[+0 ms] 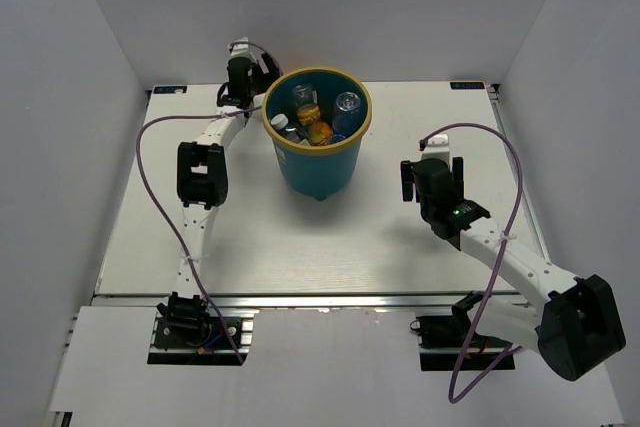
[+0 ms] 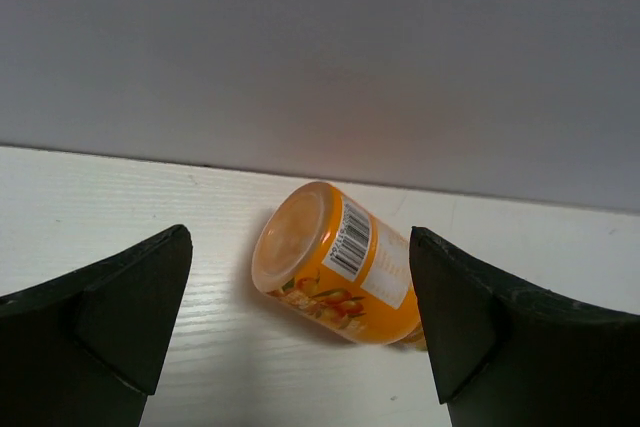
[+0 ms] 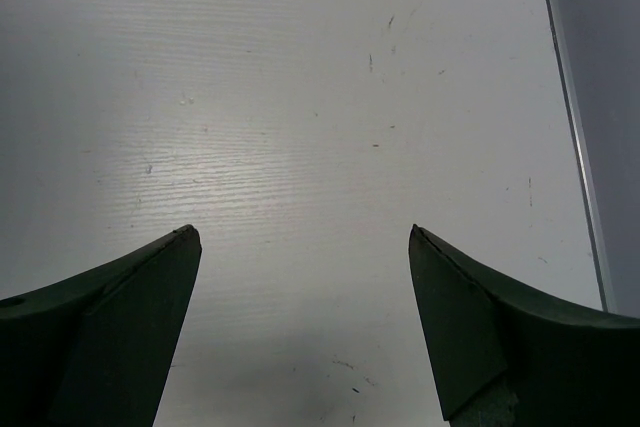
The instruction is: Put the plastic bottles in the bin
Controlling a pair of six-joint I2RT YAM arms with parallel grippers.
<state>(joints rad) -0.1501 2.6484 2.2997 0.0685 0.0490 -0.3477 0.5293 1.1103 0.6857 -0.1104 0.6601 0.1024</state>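
A stubby orange bottle [image 2: 340, 265] lies on its side on the white table, close to the back wall, its pale base end towards the camera. My left gripper [image 2: 300, 234] is open, with one jaw on each side of the bottle and neither touching it. In the top view the left gripper [image 1: 244, 65] is at the back wall, just left of the bin, and hides this bottle. The teal bin [image 1: 317, 162] with a yellow-tan rim holds several bottles, among them a clear one [image 1: 347, 104] and an orange-tinted one [image 1: 319, 132]. My right gripper [image 1: 432, 173] is open and empty.
The back wall stands right behind the orange bottle [image 2: 320, 57]. The right gripper [image 3: 302, 232] hovers over bare white table, with the table's right edge [image 3: 575, 147] and the side wall close by. The bin sits between the two arms.
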